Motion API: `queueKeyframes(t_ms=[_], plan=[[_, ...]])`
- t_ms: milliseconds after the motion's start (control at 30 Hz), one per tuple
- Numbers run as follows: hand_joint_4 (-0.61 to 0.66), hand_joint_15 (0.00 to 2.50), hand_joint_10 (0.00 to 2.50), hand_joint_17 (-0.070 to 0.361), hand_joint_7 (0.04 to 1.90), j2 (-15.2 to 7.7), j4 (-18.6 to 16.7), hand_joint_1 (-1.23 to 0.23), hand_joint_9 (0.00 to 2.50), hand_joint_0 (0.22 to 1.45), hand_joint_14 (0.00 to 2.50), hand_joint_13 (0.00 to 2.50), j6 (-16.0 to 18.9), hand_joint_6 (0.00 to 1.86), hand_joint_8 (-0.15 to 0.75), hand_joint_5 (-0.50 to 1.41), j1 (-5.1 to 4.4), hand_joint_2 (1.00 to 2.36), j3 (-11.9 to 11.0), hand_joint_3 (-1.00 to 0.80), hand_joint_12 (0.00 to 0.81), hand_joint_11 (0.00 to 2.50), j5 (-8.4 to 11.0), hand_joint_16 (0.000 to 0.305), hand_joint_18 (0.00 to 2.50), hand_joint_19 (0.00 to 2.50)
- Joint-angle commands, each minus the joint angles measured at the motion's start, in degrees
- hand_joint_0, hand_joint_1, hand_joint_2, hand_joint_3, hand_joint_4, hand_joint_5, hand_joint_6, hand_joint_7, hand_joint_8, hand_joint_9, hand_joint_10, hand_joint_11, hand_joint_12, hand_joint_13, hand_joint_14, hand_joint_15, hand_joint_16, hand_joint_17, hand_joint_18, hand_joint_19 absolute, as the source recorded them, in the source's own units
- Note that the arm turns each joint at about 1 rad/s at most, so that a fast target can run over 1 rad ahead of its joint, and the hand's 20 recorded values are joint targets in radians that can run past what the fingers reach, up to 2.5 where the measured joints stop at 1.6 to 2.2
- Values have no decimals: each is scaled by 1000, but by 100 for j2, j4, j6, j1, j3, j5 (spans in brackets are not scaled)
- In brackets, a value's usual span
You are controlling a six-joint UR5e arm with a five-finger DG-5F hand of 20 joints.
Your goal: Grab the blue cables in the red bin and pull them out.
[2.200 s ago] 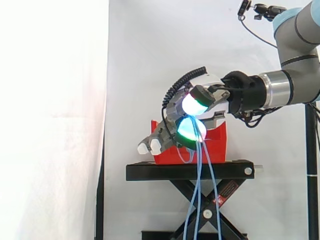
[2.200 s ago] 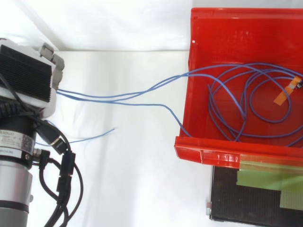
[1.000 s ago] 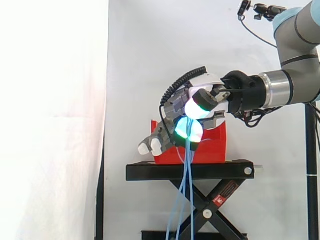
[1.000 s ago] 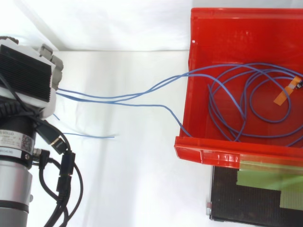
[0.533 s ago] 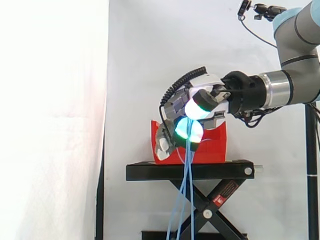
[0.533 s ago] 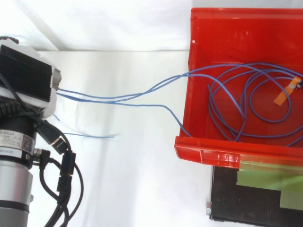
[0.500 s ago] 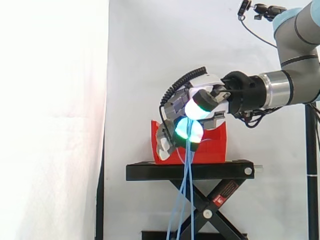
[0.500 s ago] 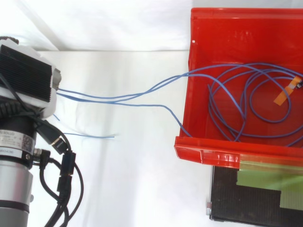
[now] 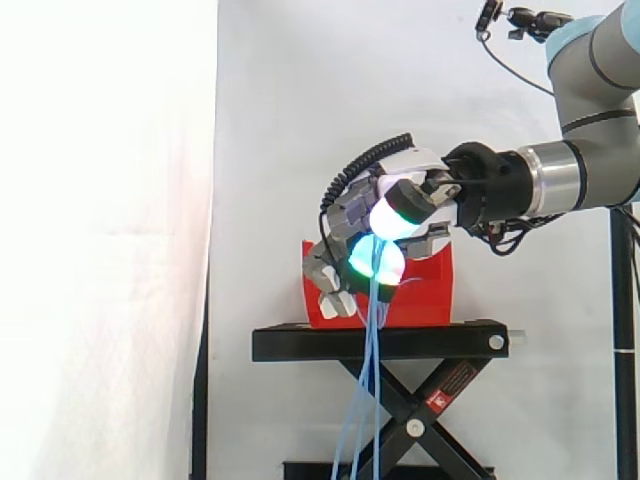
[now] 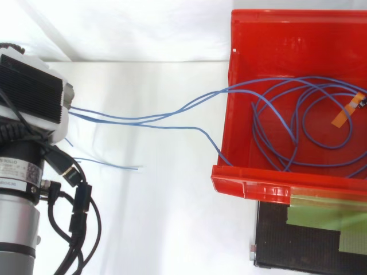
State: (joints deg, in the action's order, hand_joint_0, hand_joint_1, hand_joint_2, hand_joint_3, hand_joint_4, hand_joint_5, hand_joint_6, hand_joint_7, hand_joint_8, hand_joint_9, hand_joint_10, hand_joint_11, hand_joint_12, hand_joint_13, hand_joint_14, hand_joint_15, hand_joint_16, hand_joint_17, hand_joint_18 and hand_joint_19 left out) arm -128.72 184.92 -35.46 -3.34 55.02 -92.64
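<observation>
The hand (image 9: 405,195) hangs in the air in front of the bin with its fingers curled in. It pinches the thin blue cables (image 10: 143,118) between an upper pad glowing cyan-white and a lower fingertip (image 9: 375,262) glowing green. The other fingers are bent under, white-tipped, just left of the pinch.

In the side view, several blue strands drop from that pinch straight down past the front of the black scissor stand (image 9: 450,342). In the top view, one loose strand ends free in mid-air near the hand.

In the top view, three strands stretch from the hand across the open gap to the red plastic bin (image 10: 275,189). Two climb over its left wall and one dips toward its front left corner.

Most of the cable lies inside the bin. It is coiled in overlapping loops across the floor, mostly toward the right. A short orange tag (image 10: 344,117) sits on one strand near the right wall, beside a small dark end piece.

The bin rests on the stand's flat top, and behind everything hangs the white curtain (image 9: 300,100).
</observation>
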Motion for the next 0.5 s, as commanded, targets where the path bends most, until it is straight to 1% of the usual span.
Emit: queueKeyframes(t_ms=[0,33,67,133,200,233,367,467], plan=[[199,928,566,89,347,4,0,-974,436,808,18,831,0,1255,349,475,0,1004,0,-905,337,1209,0,40,499,440],[193,954,1136,89,345,4,0,-974,349,806,17,832,0,1262,348,467,0,1004,0,-900,332,1022,0,39,499,452],[188,961,1404,87,338,4,0,-972,308,806,17,836,0,1269,350,461,0,1004,0,-908,331,941,0,39,501,461],[190,995,1608,86,332,4,9,-971,268,804,15,842,0,1278,343,450,0,1004,0,-907,323,893,0,38,508,477],[192,1010,1680,85,324,-4,9,-971,255,805,13,845,0,1284,343,446,0,1003,0,-914,322,862,0,38,515,493],[193,1021,1792,85,323,-4,9,-971,238,804,14,844,0,1286,346,445,0,1003,0,-913,321,812,0,38,521,502],[193,1028,1848,84,323,4,9,-969,229,804,13,845,0,1286,342,445,0,1003,0,-929,316,781,0,37,526,501],[192,1037,2014,84,322,4,9,-967,206,798,12,847,0,1288,341,445,0,1003,0,-934,316,743,0,37,529,511]])
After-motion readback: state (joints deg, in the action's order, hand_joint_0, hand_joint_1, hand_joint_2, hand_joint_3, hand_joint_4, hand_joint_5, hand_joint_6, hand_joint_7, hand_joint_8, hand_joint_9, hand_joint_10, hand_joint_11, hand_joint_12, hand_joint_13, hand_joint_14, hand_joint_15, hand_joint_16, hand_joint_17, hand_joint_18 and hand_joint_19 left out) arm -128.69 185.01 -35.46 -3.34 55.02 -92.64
